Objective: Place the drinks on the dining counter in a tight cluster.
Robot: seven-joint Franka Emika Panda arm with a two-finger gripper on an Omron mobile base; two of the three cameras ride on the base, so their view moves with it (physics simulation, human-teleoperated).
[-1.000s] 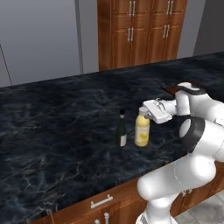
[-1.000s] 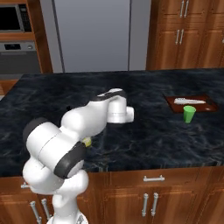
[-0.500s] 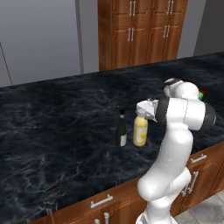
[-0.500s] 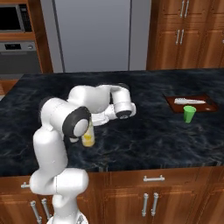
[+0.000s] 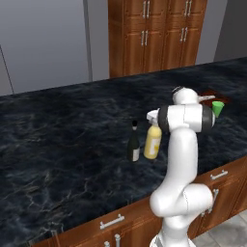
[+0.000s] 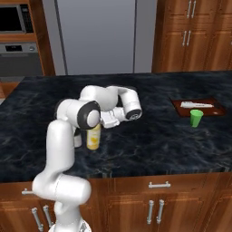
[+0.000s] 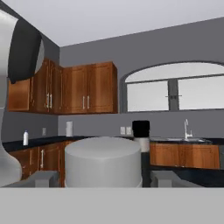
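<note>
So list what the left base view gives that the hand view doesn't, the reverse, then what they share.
Left base view: the green cup and the broad top of the dining counter, where two bottles stand side by side. Hand view: a small white bottle on a far counter, a faucet and an arched window. Both: the yellow juice bottle, seen from the hand as its whitish cap up close, and the dark wine bottle next to it.
</note>
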